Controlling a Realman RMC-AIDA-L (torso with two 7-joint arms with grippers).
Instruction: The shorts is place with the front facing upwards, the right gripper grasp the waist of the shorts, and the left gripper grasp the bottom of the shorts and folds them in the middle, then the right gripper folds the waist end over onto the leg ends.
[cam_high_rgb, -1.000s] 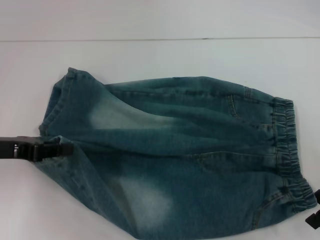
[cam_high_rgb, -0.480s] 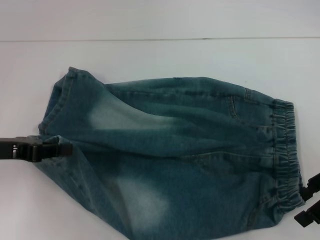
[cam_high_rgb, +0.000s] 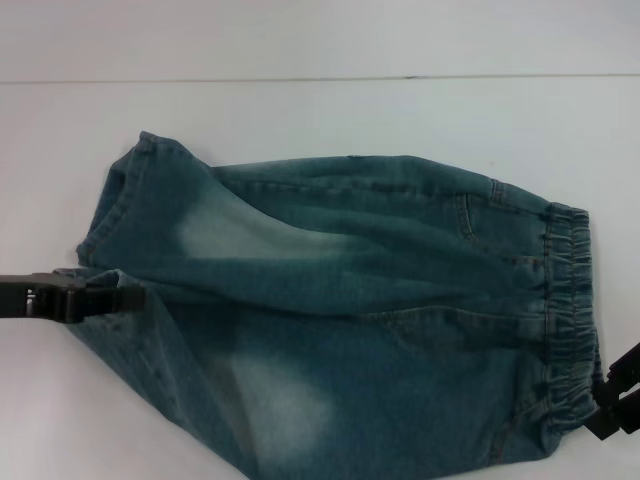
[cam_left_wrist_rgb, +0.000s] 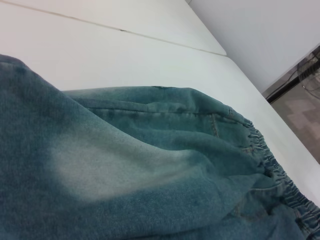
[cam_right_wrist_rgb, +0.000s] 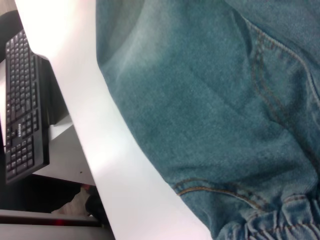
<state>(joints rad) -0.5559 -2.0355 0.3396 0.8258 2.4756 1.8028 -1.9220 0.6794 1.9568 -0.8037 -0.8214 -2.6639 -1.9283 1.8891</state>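
Blue denim shorts (cam_high_rgb: 360, 300) lie front up on the white table (cam_high_rgb: 320, 110), with the elastic waist (cam_high_rgb: 570, 300) at the right and the leg ends at the left. My left gripper (cam_high_rgb: 128, 297) reaches in from the left edge and is shut on the hem where the two legs meet. My right gripper (cam_high_rgb: 608, 395) sits at the near right corner of the waist and is closing on it. The left wrist view shows the faded leg cloth (cam_left_wrist_rgb: 125, 165) close up. In the right wrist view the denim (cam_right_wrist_rgb: 210, 110) fills the right part of the frame, gathered elastic at one corner.
The table's far edge runs behind the shorts as a thin seam line (cam_high_rgb: 300, 79). A black keyboard (cam_right_wrist_rgb: 22, 105) sits on a lower surface beyond the table's near edge. Floor shows past the table's right side (cam_left_wrist_rgb: 300, 95).
My right gripper has moved inward toward the waist corner. The near right edge of the shorts has drawn up and leftward. The left gripper has stayed still.
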